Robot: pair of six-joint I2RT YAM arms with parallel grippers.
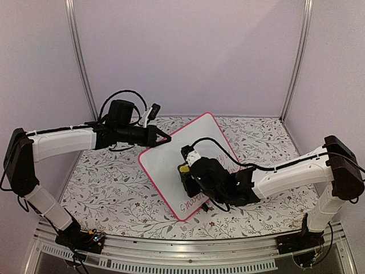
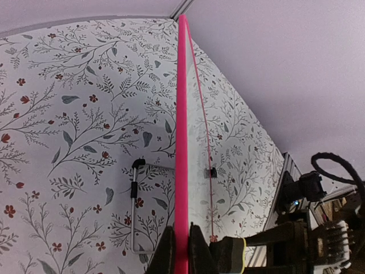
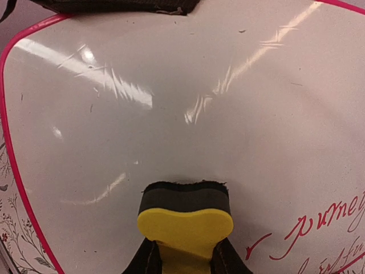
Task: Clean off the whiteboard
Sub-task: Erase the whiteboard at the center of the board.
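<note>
The whiteboard (image 1: 163,169), white with a thin pink frame, stands tilted at mid-table. My left gripper (image 1: 162,138) is shut on its upper left edge; in the left wrist view the frame (image 2: 181,125) runs edge-on between the closed jaws of that gripper (image 2: 181,251). My right gripper (image 1: 185,174) is shut on a yellow block eraser (image 3: 185,224), whose black felt (image 3: 185,197) presses flat on the board (image 3: 171,114). Red writing (image 3: 325,222) lies to the eraser's right, and more red writing (image 1: 193,204) sits near the bottom corner. Around the eraser the board is wiped white.
A floral cloth (image 1: 108,188) covers the table. A wire stand (image 2: 136,200) and a small black clip (image 2: 211,172) sit behind the board. Lilac walls with metal posts (image 1: 80,63) enclose the back and sides. An aluminium rail (image 1: 188,254) runs along the near edge.
</note>
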